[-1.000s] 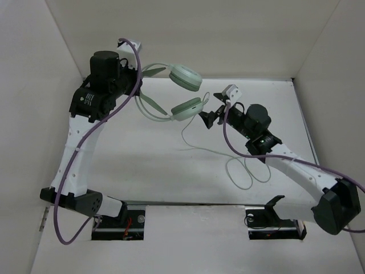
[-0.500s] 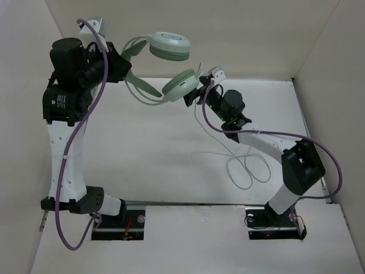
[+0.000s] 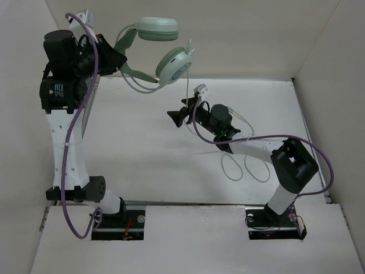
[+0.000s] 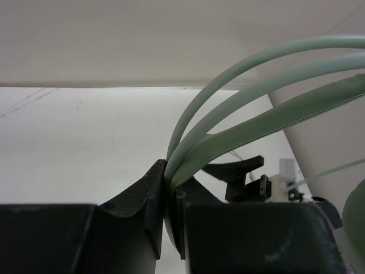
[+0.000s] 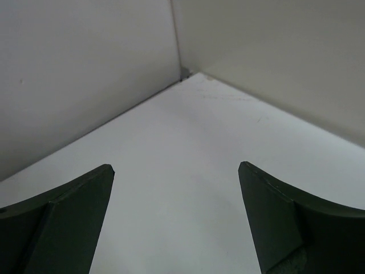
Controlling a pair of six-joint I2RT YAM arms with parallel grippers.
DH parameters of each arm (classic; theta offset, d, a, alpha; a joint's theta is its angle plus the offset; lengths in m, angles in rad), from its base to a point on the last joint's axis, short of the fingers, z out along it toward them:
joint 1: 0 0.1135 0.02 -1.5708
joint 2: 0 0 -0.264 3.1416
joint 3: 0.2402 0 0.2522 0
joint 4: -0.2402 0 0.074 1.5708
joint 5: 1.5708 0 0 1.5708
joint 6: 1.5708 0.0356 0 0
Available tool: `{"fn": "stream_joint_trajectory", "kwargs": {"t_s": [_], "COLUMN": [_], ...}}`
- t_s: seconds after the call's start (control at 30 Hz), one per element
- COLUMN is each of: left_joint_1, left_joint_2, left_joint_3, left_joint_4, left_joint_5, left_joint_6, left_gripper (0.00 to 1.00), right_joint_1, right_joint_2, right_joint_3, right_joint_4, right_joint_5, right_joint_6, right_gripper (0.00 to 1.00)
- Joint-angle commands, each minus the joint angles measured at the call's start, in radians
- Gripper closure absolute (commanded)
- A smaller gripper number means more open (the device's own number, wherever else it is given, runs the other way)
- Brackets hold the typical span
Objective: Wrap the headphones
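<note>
**Ana:** Eyes up at the far left. The left gripper [image 3: 112, 58] is high above the table [image 3: 142, 154], and the headphones [image 3: 174, 64] stick out from it in mid-air, clear of the surface.

**Ben:** How is the grip?

**Ana:** Tight. In the left wrist view the jaws are pinched together on the headband [image 4: 319, 100]. Its mint-green strips fan up and away to the right from the pinch.

**Ben:** And the cups?

**Ana:** Both are to the right of that gripper. The upper ear cup [image 3: 158, 28] shows against the back wall [image 3: 239, 34]. The lower ear cup [image 3: 171, 68] hangs just beneath it, tilted with its flat face toward us.

**Ben:** What about the other arm?

**Ana:** The right gripper [image 3: 177, 112] is lower, out over the middle of the table. It sits below the lower cup and apart from it. Its fingers [image 5: 68, 211] are spread wide, with only bare tabletop and the corner of the walls between them (nothing held there at all).

**Ben:** Where is the lead?

**Ana:** The cable [image 3: 186, 77] drops thin and pale from the lower cup and runs down past the right gripper. I can't tell whether it brushes the gripper. Its slack lies in loose loops on the table beside the right arm [image 3: 254, 146].
</note>
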Motion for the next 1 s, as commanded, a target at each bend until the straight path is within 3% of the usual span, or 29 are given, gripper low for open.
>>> {"fn": "stream_joint_trajectory", "kwargs": {"t_s": [0.0,0.13,0.33,0.47,0.53,0.63,0.83,0.97], "left_joint_1": [0.026,0.041,0.061,0.081,0.086,0.088,0.074,0.049], "left_joint_2": [-0.018,-0.006,0.005,0.002,-0.004,-0.012,-0.035,-0.065], "left_joint_3": [0.066,0.081,0.101,0.098,0.089,0.075,0.031,-0.048], "left_joint_4": [0.128,0.153,0.171,0.176,0.180,0.182,0.176,0.173], "left_joint_5": [0.051,0.052,0.058,0.061,0.066,0.069,0.070,0.061], "left_joint_6": [-0.094,-0.116,-0.134,-0.140,-0.145,-0.145,-0.129,-0.106], "left_gripper": [1.00,1.00,1.00,1.00,1.00,1.00,1.00,1.00], "right_joint_1": [0.026,0.063,0.079,0.079,0.076,0.070,0.040,0.004], "right_joint_2": [-0.063,-0.106,-0.151,-0.168,-0.174,-0.187,-0.192,-0.177], "right_joint_3": [-0.078,-0.176,-0.249,-0.261,-0.253,-0.255,-0.209,-0.108], "right_joint_4": [0.043,0.030,-0.037,-0.080,-0.101,-0.079,-0.092,-0.205], "right_joint_5": [-0.043,-0.073,-0.202,-0.238,-0.245,-0.218,-0.198,-0.219], "right_joint_6": [0.024,0.020,0.018,0.000,0.006,0.015,-0.012,-0.034], "right_gripper": [0.06,0.19,0.57,0.88,0.83,0.57,0.40,0.32]}}
